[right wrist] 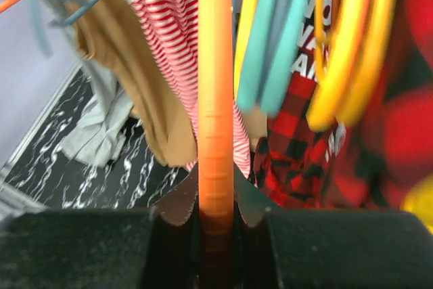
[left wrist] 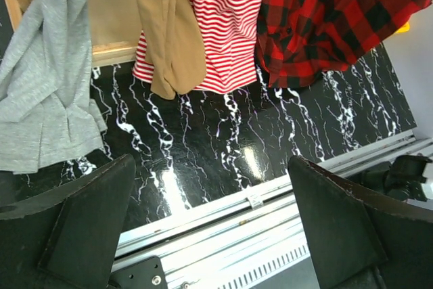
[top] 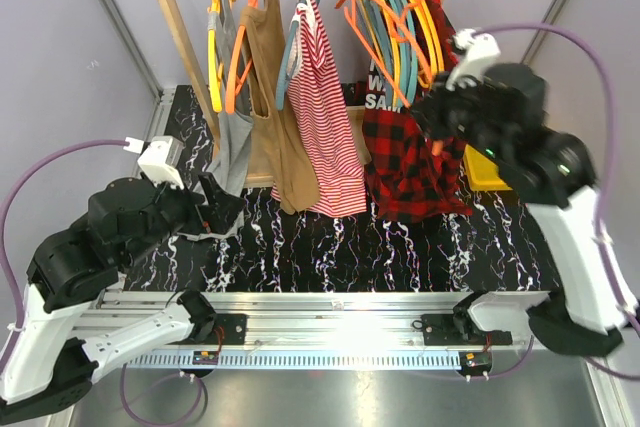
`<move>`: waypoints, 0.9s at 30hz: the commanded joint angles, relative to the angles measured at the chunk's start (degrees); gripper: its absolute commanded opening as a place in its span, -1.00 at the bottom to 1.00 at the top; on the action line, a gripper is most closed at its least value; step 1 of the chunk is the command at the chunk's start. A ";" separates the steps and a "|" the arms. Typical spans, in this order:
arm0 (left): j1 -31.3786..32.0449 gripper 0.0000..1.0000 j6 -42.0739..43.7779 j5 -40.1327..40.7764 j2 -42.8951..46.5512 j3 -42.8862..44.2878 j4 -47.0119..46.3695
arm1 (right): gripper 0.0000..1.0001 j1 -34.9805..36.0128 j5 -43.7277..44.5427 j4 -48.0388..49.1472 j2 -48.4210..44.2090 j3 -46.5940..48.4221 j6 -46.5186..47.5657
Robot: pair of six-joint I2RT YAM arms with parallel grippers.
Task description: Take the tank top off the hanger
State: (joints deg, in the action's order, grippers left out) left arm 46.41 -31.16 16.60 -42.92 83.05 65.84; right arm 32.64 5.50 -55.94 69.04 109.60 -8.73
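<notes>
A: Spot the grey tank top (top: 232, 142) far left, hung off a yellow hanger (top: 214, 67), hem slumped onto the table (top: 400, 247).
B: Noted. Left jaws?
A: Spread apart, high above that hem, gripping nothing (probably poised to tug downward).
B: And rightward?
A: Right jaws clamped on an orange hanger (right wrist: 215, 99) among the bare ones, moving it quickly; not the tank top's own, apparently.

White arms (top: 28, 339), purple cables (top: 60, 152), black end effectors (left wrist: 216, 235) (right wrist: 216, 225)

Grey tank top (top: 232, 147), orange hanger (right wrist: 215, 99), red-striped shirt (top: 325, 127)
</notes>
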 commanded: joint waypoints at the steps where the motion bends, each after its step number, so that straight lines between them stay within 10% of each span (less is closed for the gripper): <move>1: -0.09 0.98 -1.01 -2.10 0.82 -0.95 -5.02 | -1.00 1.01 4.25 6.71 5.84 3.51 -2.16; 18: -0.09 0.98 -0.75 -4.30 0.29 -3.24 -7.92 | -1.00 7.70 23.16 -6.08 35.10 37.95 -4.89; 27: -0.09 0.98 -0.84 -4.47 1.34 -4.65 -8.36 | -1.00 7.70 21.75 -8.56 39.51 40.43 -5.51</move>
State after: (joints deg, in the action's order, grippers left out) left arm 46.41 -31.81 13.19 -42.35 78.81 60.66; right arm 40.01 26.13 -63.07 108.42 147.48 -13.41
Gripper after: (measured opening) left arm 0.988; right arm 0.172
